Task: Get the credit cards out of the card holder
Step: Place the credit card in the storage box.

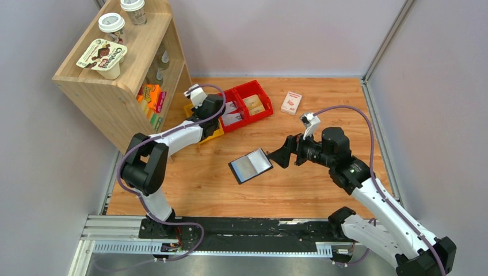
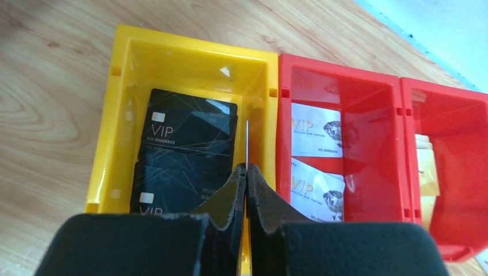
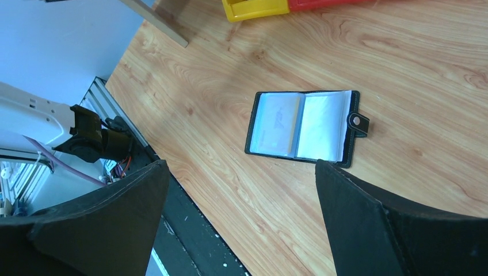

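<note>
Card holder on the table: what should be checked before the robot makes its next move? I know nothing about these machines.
1. The card holder lies open and flat on the table: ok.
2. Holder emptied: not ok, a tan card shows in the pocket away from the closing tab.
3. The right gripper is open and facing the holder: ok.
4. The left gripper is shut on a thin card, seen edge-on over the yellow bin: ok.
5. That card matches the black cards in the bin: cannot tell.
</note>
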Controlling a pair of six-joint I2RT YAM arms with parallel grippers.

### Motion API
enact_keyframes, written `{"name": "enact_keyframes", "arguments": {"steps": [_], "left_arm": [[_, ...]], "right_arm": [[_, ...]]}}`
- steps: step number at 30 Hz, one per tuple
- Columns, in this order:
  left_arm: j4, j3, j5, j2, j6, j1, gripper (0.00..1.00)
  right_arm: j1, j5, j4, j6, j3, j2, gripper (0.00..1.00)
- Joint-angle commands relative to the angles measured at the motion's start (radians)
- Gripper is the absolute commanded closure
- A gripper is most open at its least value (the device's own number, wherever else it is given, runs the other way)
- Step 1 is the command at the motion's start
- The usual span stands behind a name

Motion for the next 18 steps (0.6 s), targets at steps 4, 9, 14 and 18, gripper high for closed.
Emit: {"name": "enact_keyframes", "arguments": {"steps": [4, 9, 14, 18], "left_arm": [[-0.054, 0.073, -0.082, 0.068, -0.068, 0.014, 0.8], [-0.119, 0.053, -0.091, 0.028, -0.072, 0.018, 0.61], [-0.211, 0.056, -0.07, -0.039, -0.065, 0.018, 0.45], [-0.285, 0.062, -0.013, -0.096, -0.062, 0.018, 0.4]], "right_arm": [[0.016, 0.029, -0.001, -0.036, -0.017, -0.042, 0.0], [0.016, 0.039, -0.005, -0.036, -0.018, -0.043, 0.0], [0.014, 0.042, -0.009, -0.037, -0.015, -0.031, 0.0], [0.014, 0.046, -0.034, -0.034, 0.002, -0.004, 0.0]]}}
